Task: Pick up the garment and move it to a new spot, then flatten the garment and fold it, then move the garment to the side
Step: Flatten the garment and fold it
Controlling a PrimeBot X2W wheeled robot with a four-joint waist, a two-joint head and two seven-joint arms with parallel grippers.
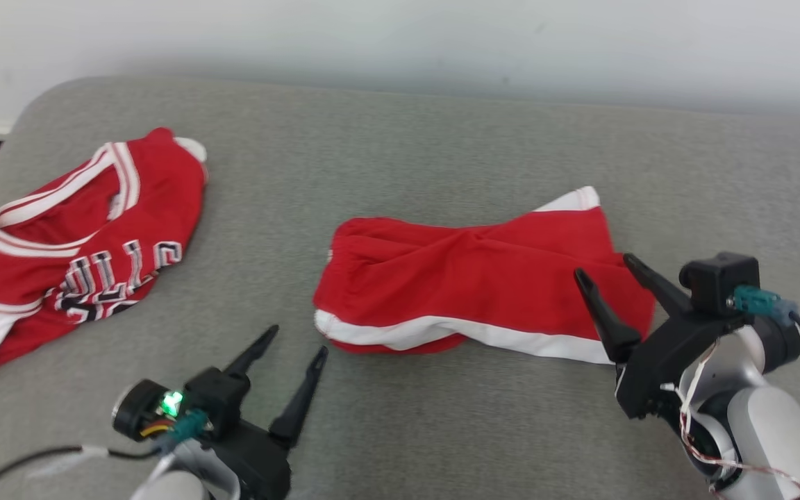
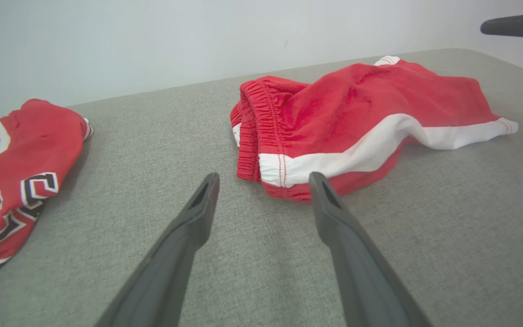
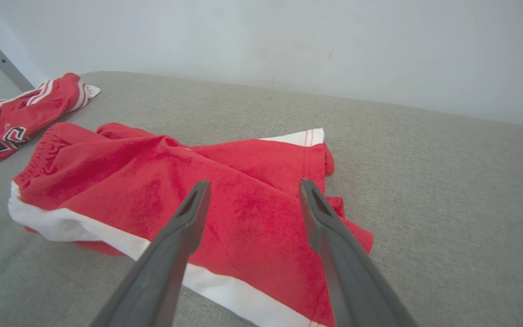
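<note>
Head view. The garment, a pair of red shorts [image 1: 469, 278] with a white band along the near edge, lies crumpled and roughly folded near the middle of the grey fabric-covered bench [image 1: 400, 153]. Its elastic waistband is at the robot's left end and a white-trimmed hem corner sticks out at the far right. A red jersey [image 1: 73, 236] with white trim and black-and-white lettering lies well apart at the left edge of the bench. A pale wall [image 1: 400, 35] runs behind.

The left gripper [image 1: 298, 340] sits at the lower left over bare bench. Its fingers are spread and empty, and they point toward the waistband end of the shorts, with the tips just short of it. The right gripper [image 1: 603, 265] is over the right end of the shorts, its fingers likewise parted with nothing clamped between them.

Left wrist view. The left gripper [image 2: 263, 179] has its fingers apart, with the waistband corner of the shorts [image 2: 357, 104] just beyond the tips and the jersey [image 2: 16, 150] at the left margin.

Right wrist view. The right gripper [image 3: 254, 184] has its fingers apart above the red cloth of the shorts [image 3: 152, 181]. Whether the tips touch the cloth cannot be told. The jersey [image 3: 12, 122] lies beyond, at the upper left
</note>
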